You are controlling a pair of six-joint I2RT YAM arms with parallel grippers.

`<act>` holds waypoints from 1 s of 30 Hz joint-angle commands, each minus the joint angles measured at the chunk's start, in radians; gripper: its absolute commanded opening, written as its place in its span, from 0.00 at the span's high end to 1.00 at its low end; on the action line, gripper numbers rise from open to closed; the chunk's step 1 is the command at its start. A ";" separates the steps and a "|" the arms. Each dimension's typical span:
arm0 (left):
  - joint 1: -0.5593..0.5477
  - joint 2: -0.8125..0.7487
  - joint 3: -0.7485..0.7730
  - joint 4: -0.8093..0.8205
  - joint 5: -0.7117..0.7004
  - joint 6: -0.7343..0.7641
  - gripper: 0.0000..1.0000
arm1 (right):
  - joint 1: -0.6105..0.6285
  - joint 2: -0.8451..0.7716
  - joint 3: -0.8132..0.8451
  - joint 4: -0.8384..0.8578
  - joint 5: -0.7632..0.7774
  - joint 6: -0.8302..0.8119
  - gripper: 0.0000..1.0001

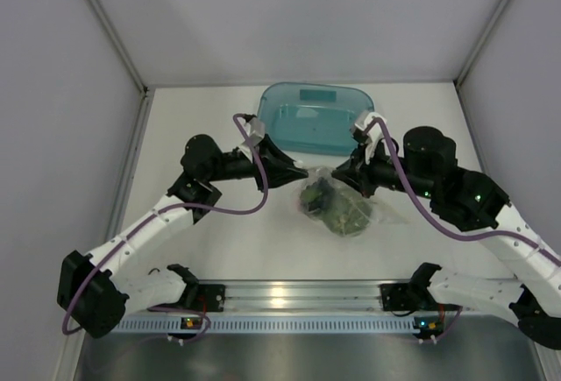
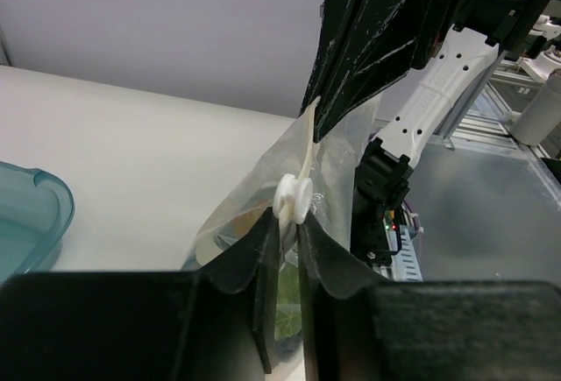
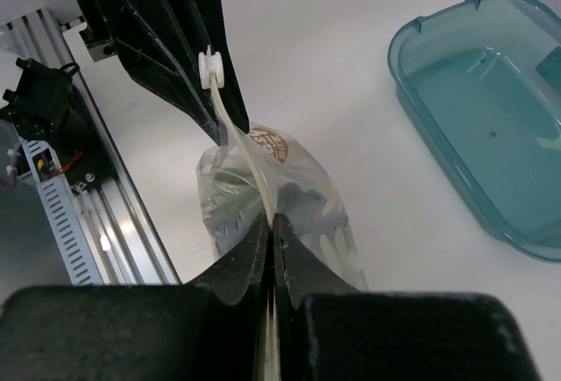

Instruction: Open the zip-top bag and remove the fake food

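The clear zip-top bag (image 1: 340,210) hangs between my two grippers just above the table. The olive-green leafy ball (image 1: 348,216) and the dark grape bunch (image 1: 317,195) show through the plastic; the red fruit is hidden. My left gripper (image 2: 289,223) is shut on the bag's top edge right at the white zip slider (image 2: 294,199). My right gripper (image 3: 270,222) is shut on the white zip strip (image 3: 247,158) a short way from the slider. In the top view, the left gripper (image 1: 298,172) and right gripper (image 1: 347,176) face each other closely over the bag.
The teal translucent tray (image 1: 289,123) stands just behind the bag, near the back wall; it also shows in the right wrist view (image 3: 421,101). An aluminium rail (image 1: 289,295) runs along the near table edge. Grey walls close in the left, right and back.
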 commanded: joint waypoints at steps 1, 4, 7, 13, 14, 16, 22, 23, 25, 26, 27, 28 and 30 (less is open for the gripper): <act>0.004 0.005 0.006 0.101 0.000 -0.025 0.83 | 0.018 -0.021 0.006 0.096 -0.030 0.012 1.00; 0.002 0.004 0.006 0.104 0.004 -0.029 1.00 | 0.018 -0.026 0.002 0.093 -0.024 0.011 1.00; 0.004 -0.001 0.000 0.104 0.006 -0.025 1.00 | 0.015 -0.027 -0.001 0.081 0.009 0.005 1.00; 0.004 -0.002 0.009 0.104 0.046 -0.030 1.00 | 0.015 -0.024 -0.009 0.079 -0.078 -0.017 0.97; 0.005 -0.001 0.012 0.104 0.059 -0.033 1.00 | 0.017 -0.015 0.000 0.084 -0.137 -0.017 0.96; 0.004 0.002 0.020 0.104 0.076 -0.041 1.00 | 0.015 0.012 0.014 0.085 -0.187 -0.014 0.88; 0.004 0.013 0.031 0.106 0.130 -0.042 1.00 | 0.018 0.083 0.074 0.101 -0.239 -0.002 0.78; 0.005 0.015 0.031 0.106 0.132 -0.042 1.00 | 0.018 0.089 0.084 0.105 -0.247 0.003 0.74; 0.005 0.013 0.028 0.106 0.132 -0.042 1.00 | 0.017 0.106 0.091 0.125 -0.247 0.015 0.69; 0.005 0.013 0.026 0.106 0.132 -0.042 1.00 | 0.018 0.111 0.101 0.130 -0.247 0.020 0.65; 0.005 0.015 0.026 0.106 0.133 -0.042 1.00 | 0.018 0.117 0.108 0.135 -0.245 0.023 0.60; 0.005 0.015 0.025 0.106 0.133 -0.042 1.00 | 0.018 0.130 0.114 0.138 -0.248 0.023 0.59; 0.005 0.019 0.025 0.106 0.138 -0.044 1.00 | 0.018 0.149 0.138 0.141 -0.259 0.055 0.54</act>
